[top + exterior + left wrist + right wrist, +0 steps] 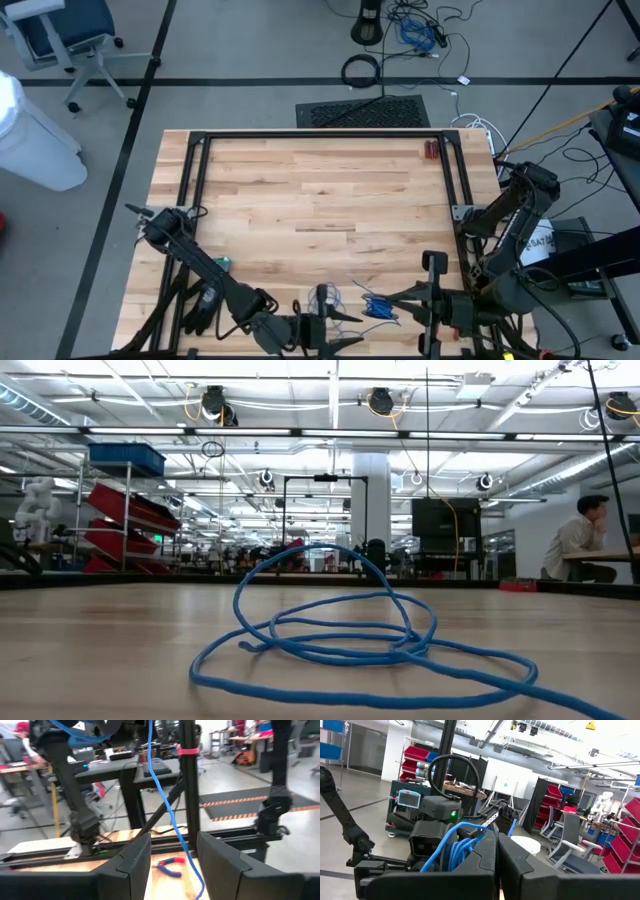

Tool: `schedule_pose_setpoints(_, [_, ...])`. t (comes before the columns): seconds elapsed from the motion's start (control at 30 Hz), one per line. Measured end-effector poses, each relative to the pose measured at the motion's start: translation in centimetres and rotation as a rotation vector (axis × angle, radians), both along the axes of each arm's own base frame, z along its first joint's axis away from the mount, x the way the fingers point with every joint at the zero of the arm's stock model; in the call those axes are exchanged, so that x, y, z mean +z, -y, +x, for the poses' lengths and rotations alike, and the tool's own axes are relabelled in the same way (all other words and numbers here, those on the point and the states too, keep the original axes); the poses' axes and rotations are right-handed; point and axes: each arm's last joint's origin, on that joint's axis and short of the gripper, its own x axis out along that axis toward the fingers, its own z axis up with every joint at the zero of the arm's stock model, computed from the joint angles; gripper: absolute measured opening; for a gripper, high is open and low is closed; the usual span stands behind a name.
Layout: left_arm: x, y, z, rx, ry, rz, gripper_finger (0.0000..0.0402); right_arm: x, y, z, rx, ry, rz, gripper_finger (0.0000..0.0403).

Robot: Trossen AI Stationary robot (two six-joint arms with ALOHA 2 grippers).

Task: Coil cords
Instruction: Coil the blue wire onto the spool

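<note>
While the blue cord hangs bundled above the table, the right gripper clenches its loops. A strand hangs between the released fingers of the left gripper, just beside.

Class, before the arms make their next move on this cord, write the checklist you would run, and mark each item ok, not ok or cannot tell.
1. Right gripper grips the blue cord: ok, fingers shut with loops bunched against them.
2. Left gripper open: ok, fingers apart, and the cord runs through the gap between them.
3. Cord in a tidy coil: not ok, the low view shows loose, uneven loops lying on the table.
4. Red-handled pliers out of the way: ok, at the table's far edge, apart from the cord.
5. Where the cord's free end lies: cannot tell.
</note>
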Motion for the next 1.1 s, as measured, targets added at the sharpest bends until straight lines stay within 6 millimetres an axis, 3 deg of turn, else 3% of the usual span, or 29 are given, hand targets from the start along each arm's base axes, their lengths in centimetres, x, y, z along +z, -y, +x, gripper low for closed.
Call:
schedule_pose_setpoints(0.37, [-1.3,-0.6,1.7,-0.034,0.042,-0.028,0.0161,0.0,0.0,0.0,0.0,0.0,0.001,0.0])
schedule_pose_setpoints(0.93, [-1.1,0.3,1.1,-0.039,0.063,-0.013,0.0154,0.0,0.0,0.0,-0.001,0.0,-0.001,0.0])
schedule_pose_setpoints(1.1, [-1.0,0.3,1.0,-0.027,0.067,-0.016,0.0131,0.0,0.0,0.0,-0.001,0.0,-0.001,0.0])
